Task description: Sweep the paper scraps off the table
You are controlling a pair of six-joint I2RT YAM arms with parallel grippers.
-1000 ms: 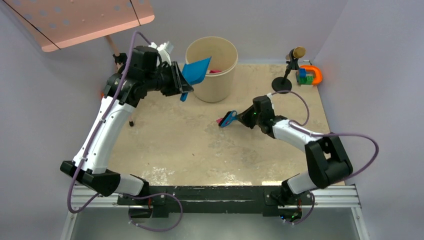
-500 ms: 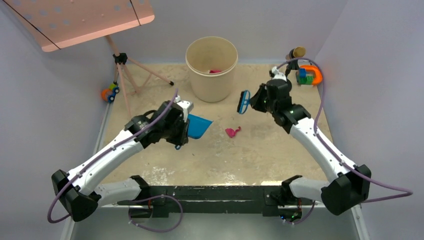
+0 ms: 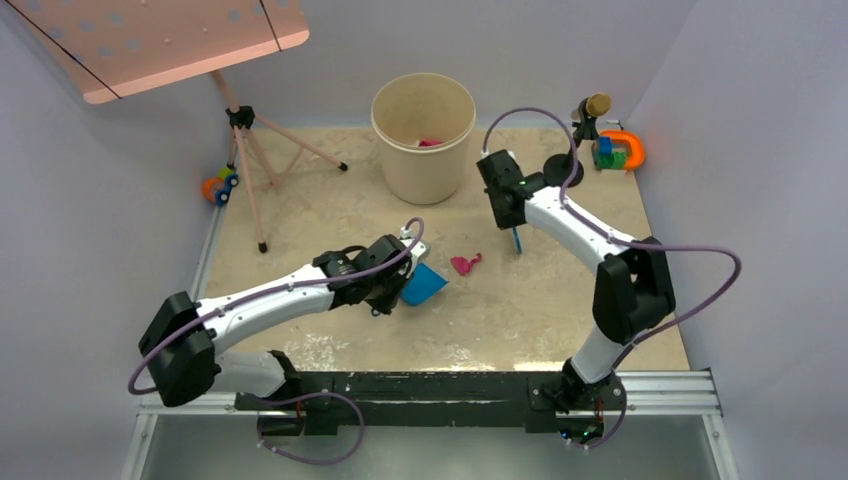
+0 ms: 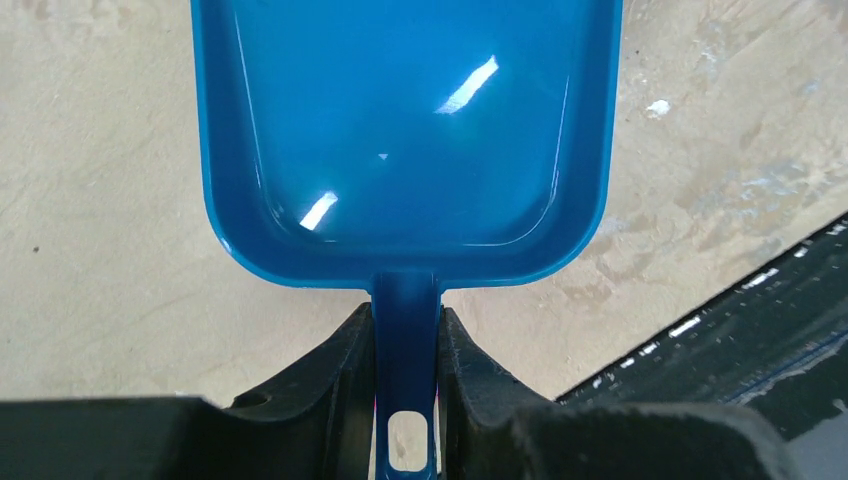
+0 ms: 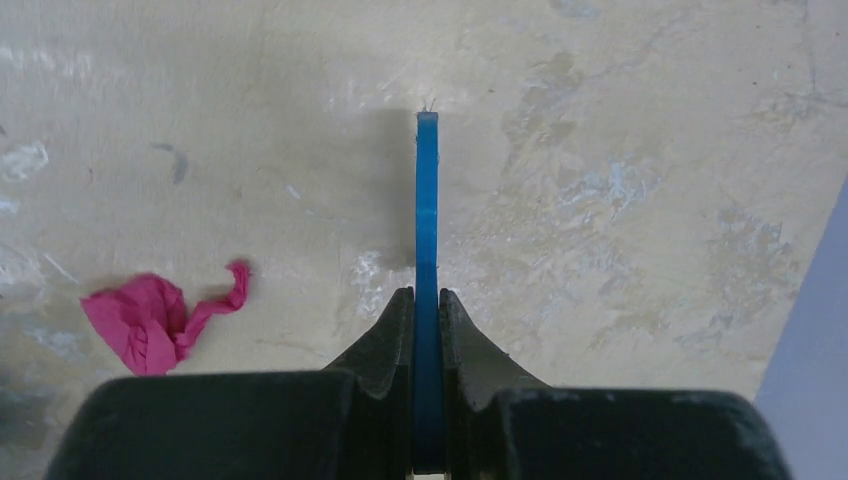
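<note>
Jaws clamped: left on dustpan (image 4: 405,140) handle, right on brush (image 5: 427,230) near pink scrap (image 5: 150,322).

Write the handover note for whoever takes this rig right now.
Left gripper: shut on the dustpan handle; the pan is empty, low over the table.
Right gripper: shut on the brush, which points down at the table.
Scraps: one pink scrap lies on the table between dustpan and brush; a pink bit shows inside the bin.
Done: no other scraps visible on the table.
Left: brush the pink scrap into the dustpan, then tip it into the bin.
</note>
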